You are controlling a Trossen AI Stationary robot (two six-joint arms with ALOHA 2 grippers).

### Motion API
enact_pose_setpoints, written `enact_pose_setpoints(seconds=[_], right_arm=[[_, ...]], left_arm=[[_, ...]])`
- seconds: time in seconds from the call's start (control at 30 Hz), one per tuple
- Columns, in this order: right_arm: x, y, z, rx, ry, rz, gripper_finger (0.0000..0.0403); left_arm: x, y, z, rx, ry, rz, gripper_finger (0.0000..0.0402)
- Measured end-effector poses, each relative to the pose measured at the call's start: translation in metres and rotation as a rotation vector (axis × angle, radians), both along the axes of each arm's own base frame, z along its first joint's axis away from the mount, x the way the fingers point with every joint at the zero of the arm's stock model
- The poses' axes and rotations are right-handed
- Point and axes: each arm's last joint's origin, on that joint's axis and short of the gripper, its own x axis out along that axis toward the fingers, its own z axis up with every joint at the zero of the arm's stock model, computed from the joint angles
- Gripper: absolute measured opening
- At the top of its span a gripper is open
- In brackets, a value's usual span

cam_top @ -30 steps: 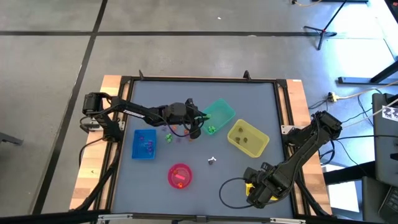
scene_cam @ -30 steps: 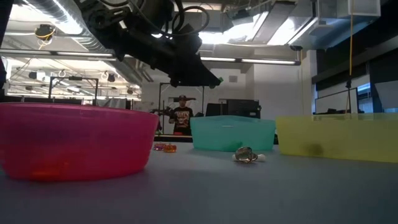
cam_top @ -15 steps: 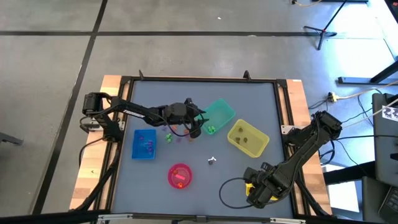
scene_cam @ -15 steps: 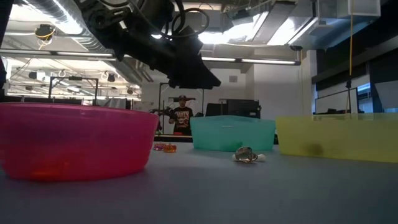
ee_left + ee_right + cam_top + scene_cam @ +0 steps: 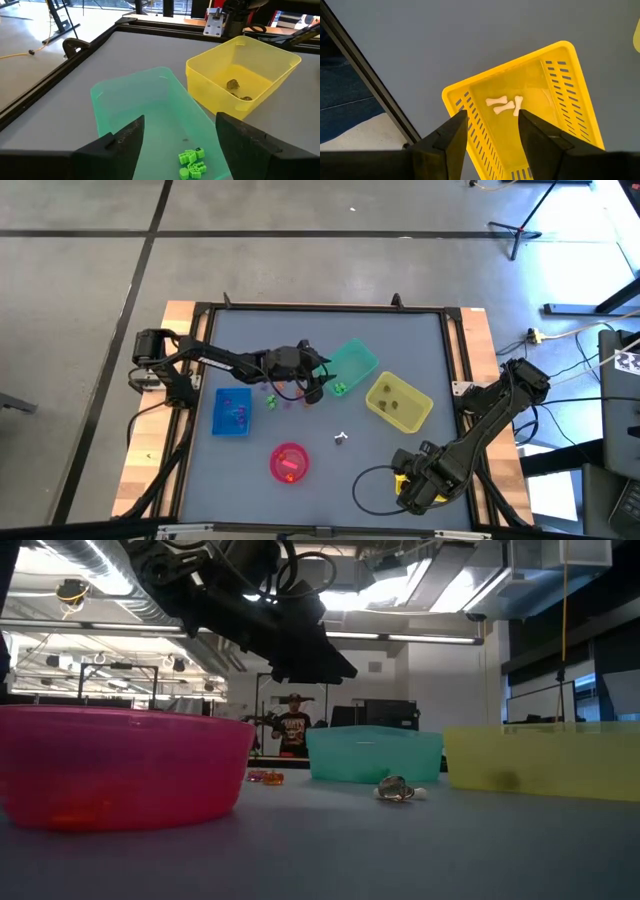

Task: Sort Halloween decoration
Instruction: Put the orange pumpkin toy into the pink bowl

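Note:
My left gripper [image 5: 316, 386] [image 5: 180, 125] stands open above the near end of the green bin [image 5: 150, 100], holding nothing. Green trinkets [image 5: 191, 161] lie on the bin's floor just below its fingers. Dark grey trinkets [image 5: 235, 87] lie in the yellow bin [image 5: 398, 402]. A few small trinkets [image 5: 272, 397] lie on the table beside the blue bin [image 5: 232, 412], and a grey-and-white one [image 5: 397, 790] lies loose farther right. My right gripper [image 5: 492, 120] hangs open, pointing down, over a yellow slotted basket [image 5: 555, 85] that holds three white bones [image 5: 504, 105].
A pink bowl [image 5: 289, 461] with orange pieces stands near the front edge. The blue bin holds purple pieces. A raised black frame [image 5: 320, 308] runs round the table. A black cable [image 5: 370, 485] loops on the table by my right arm. A person [image 5: 293, 728] stands far behind the table.
My left gripper has opened above the green bin without shifting. The green trinket seen at its fingertips in the low view a second ago is gone from there.

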Motion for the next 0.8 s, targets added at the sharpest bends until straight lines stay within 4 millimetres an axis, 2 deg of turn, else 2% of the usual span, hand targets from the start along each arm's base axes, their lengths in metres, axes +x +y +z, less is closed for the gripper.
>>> enact_pose_setpoints(seconds=[0.17,0.37,0.6,0.8], right_arm=[[0.0,0.0,0.0,0.0,0.0,0.0,0.0172],[0.0,0.0,0.0,-0.001,0.0,0.0,0.0172],[0.001,-0.001,0.0,-0.034,-0.039,-0.008,0.0172],[0.003,-0.002,0.0,-0.069,-0.079,-0.017,0.0172]], left_arm=[[0.001,-0.008,0.001,-0.001,-0.011,-0.03,0.0225],[-0.004,-0.017,0.014,0.058,0.004,-0.127,0.0225],[-0.029,-0.019,0.033,0.105,0.148,-0.15,0.0225],[-0.06,-0.009,0.044,0.087,0.315,-0.117,0.0225]])
